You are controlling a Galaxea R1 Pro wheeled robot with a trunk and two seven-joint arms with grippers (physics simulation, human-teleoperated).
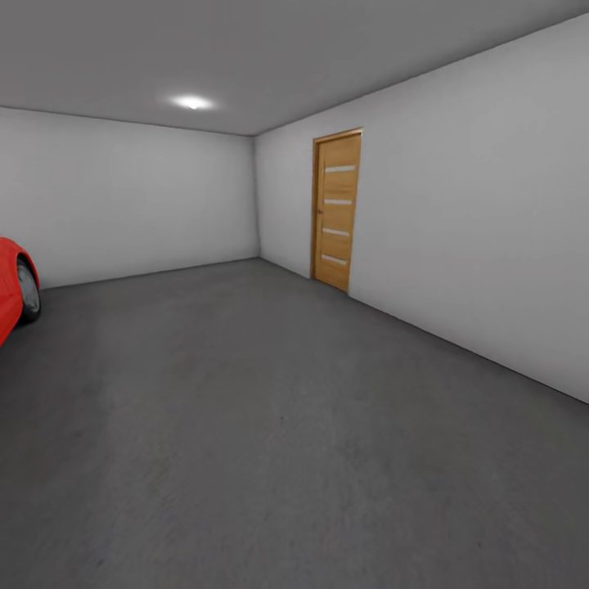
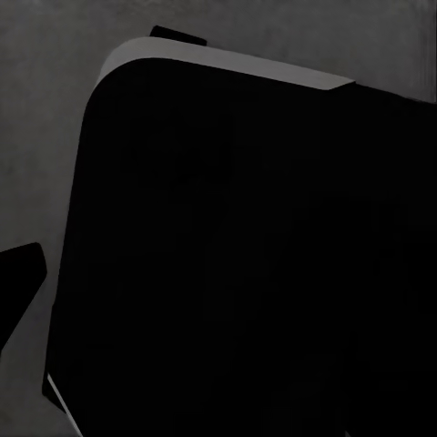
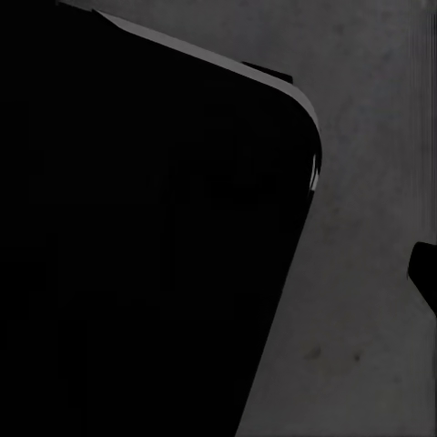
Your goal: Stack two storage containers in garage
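Observation:
I am in the garage, a bare room with white-grey walls and a dark grey concrete floor (image 1: 270,425). The two storage containers are out of view, and so is the living room. In the left wrist view a black rounded body of the robot (image 2: 237,255) covers most of the picture above the floor (image 2: 45,137). A dark sliver (image 2: 18,282) at the edge may be a finger. The right wrist view shows the same black body (image 3: 146,228) and a small dark piece (image 3: 426,273) at the edge. Neither view shows how the jaws stand.
A red car (image 1: 12,290) juts in at the left edge. A wooden slatted door (image 1: 337,210) stands shut in the right wall. A ceiling light (image 1: 192,102) glows at the back. Open concrete stretches ahead between the car and the right wall.

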